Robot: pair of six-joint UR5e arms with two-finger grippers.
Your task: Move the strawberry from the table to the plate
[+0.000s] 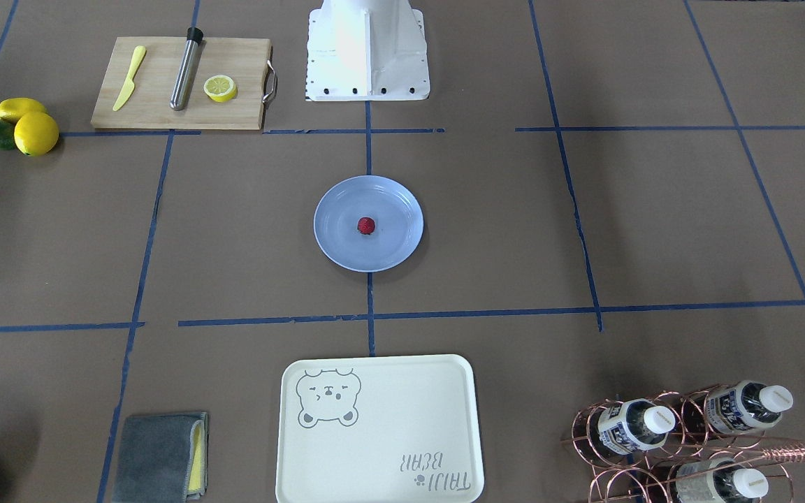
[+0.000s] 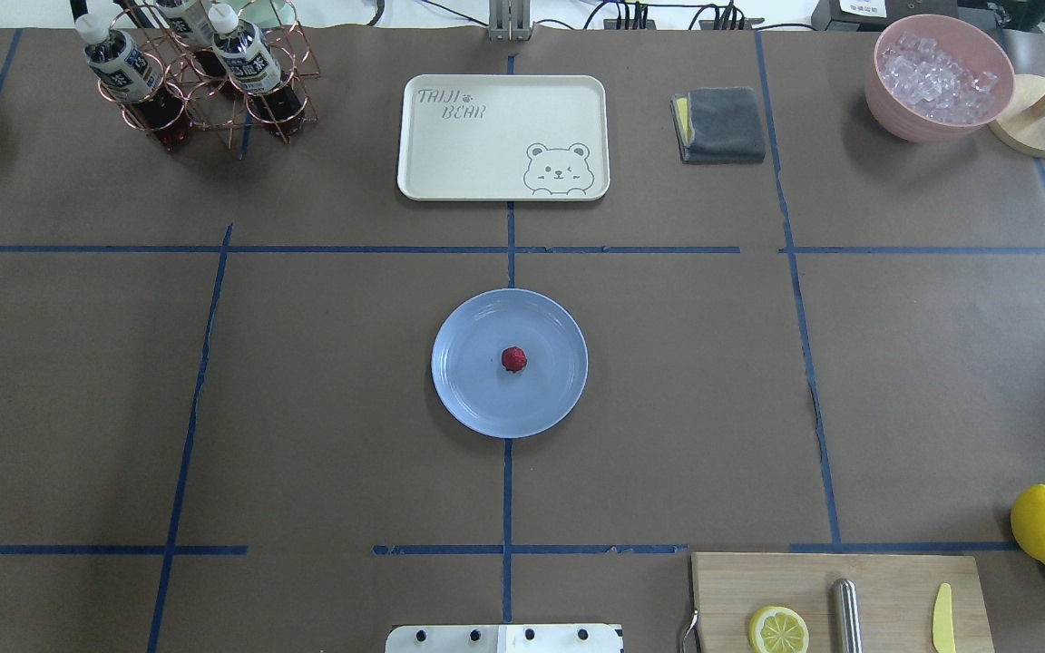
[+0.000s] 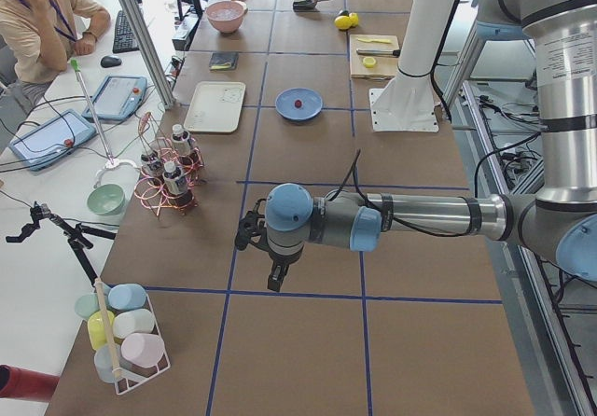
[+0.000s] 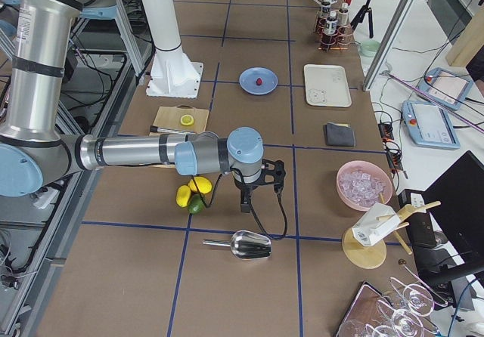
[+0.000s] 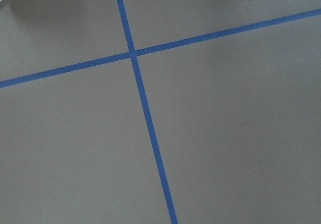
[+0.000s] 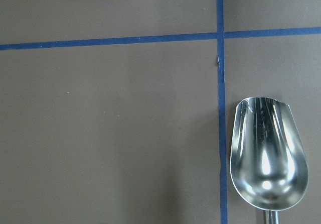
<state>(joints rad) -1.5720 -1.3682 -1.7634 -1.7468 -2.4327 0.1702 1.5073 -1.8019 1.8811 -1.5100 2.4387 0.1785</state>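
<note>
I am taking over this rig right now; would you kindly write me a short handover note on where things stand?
Left hand: hangs over a bare part of the brown paper-covered table, far from the plate. It shows only in a side view, and it is open.
Right hand: hangs above the table near the shiny metal scoop. Again, it is open.
Things: the small dark-red strawberry lies near the middle of the round glossy light-blue plate, at the table's centre.
Done: the strawberry is on the plate.
Left: nothing apparent for this task.
</note>
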